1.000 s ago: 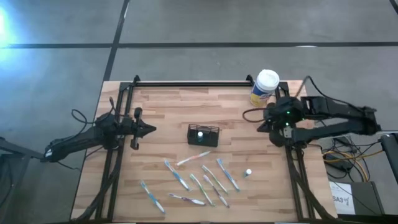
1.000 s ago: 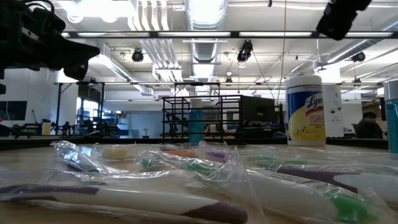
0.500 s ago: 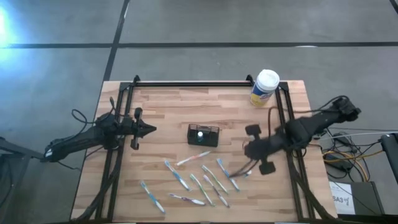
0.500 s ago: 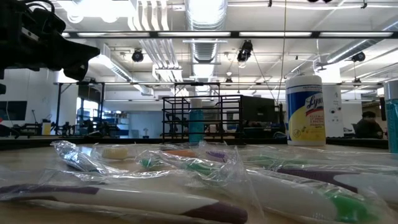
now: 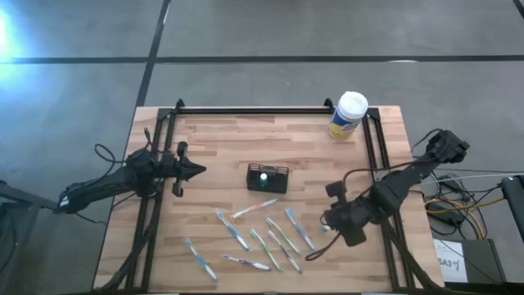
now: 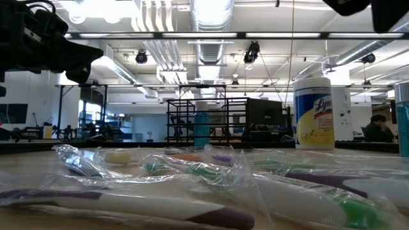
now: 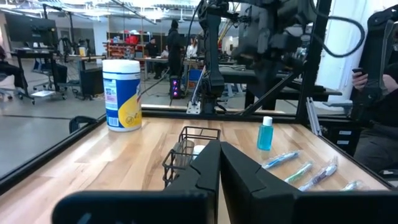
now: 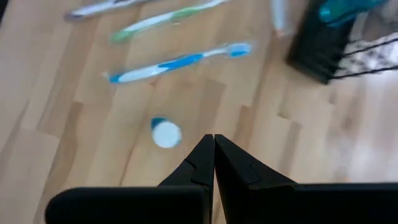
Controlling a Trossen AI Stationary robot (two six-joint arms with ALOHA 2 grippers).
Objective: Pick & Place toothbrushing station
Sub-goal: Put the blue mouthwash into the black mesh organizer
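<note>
Centrally on the tabletop [image 5: 213, 139]: toothbrushing station [image 5: 268, 178], upright, untouched, wrapped toothbrushes [image 5: 260, 238] scattered just in front. Right gripper [image 5: 327, 223] hovers over the small bottle [image 5: 327, 228] beside the brushes, jaws together. Left gripper [image 5: 199, 170] waits at the left edge, jaws together. Wipes canister [image 5: 349, 115] at back right corner.

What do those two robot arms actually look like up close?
Both arms are dark, nearly black, jointed and slim, with thin black cables looping beside them. The left gripper and the right gripper each end in two matte black, wedge-shaped fingers tapering to points. No markings show.
</note>
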